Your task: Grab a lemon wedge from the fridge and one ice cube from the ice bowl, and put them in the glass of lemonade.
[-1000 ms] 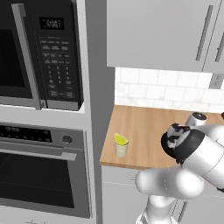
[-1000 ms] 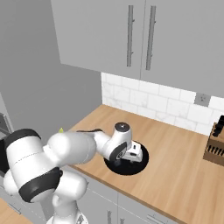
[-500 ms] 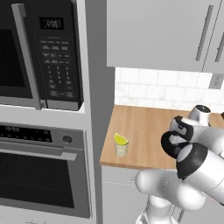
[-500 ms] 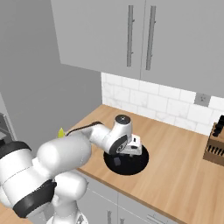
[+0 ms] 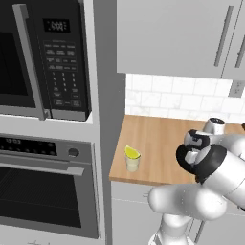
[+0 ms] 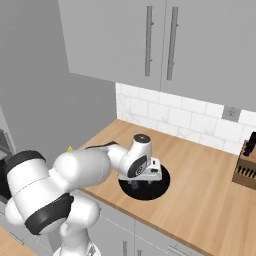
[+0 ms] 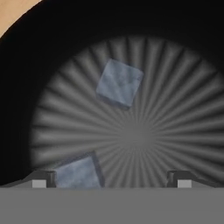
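The black ice bowl (image 6: 163,183) sits on the wooden counter (image 6: 200,200). My gripper (image 6: 141,180) points down into it, open. In the hand view the gripper (image 7: 111,179) hangs just above the ribbed bowl floor (image 7: 175,113). One ice cube (image 7: 119,83) lies ahead of the fingers. A second ice cube (image 7: 78,173) lies just inside the left fingertip (image 7: 43,178). Nothing is gripped. The glass of lemonade (image 5: 132,163) stands near the counter's left front corner, with the lemon wedge (image 5: 131,152) resting in its top. The fridge is out of view.
A black microwave (image 5: 48,57) and a wall oven (image 5: 43,191) fill the tall cabinet left of the counter. A knife block (image 6: 246,170) stands at the far right by the tiled wall. Grey upper cabinets (image 6: 150,45) hang above. The counter's front edge (image 5: 153,181) is close to the glass.
The arm's elbow has swung round and the wrist has turned while the hand stayed over the ice bowl, sinking slightly toward it. Glass and wedge have not moved.
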Robot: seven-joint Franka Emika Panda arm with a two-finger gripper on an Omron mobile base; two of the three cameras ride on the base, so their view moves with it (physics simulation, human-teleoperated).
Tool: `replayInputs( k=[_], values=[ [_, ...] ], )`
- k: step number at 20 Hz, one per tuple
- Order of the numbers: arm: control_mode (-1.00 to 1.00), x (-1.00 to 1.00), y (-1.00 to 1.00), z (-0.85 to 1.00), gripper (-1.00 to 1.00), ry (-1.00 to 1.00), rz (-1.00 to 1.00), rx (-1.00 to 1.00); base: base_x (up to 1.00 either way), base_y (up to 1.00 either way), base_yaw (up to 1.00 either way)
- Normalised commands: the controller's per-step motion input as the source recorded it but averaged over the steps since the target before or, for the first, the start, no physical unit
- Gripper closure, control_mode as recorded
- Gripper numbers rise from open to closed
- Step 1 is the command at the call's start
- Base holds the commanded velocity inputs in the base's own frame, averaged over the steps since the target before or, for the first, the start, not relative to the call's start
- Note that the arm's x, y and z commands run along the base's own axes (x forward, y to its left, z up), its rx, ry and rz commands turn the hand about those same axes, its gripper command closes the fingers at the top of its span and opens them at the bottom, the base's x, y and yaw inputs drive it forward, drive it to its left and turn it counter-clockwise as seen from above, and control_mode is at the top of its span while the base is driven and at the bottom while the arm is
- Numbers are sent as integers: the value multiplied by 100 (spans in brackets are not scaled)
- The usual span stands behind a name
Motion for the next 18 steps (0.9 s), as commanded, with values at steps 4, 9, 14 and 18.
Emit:
replayInputs(
  k=[4, 9, 14, 18],
  values=[
    [-100, 0, -5, -22, -100, -5, 0, 0, 0, 0, 0],
    [-100, 13, 0, -4, -100, -9, 0, 0, 0, 0, 0],
    [-100, 2, 0, 5, -100, -9, 1, 0, 0, 0, 0],
    [-100, -34, 0, 7, -100, -1, 0, 0, 0, 0, 0]
  ],
)
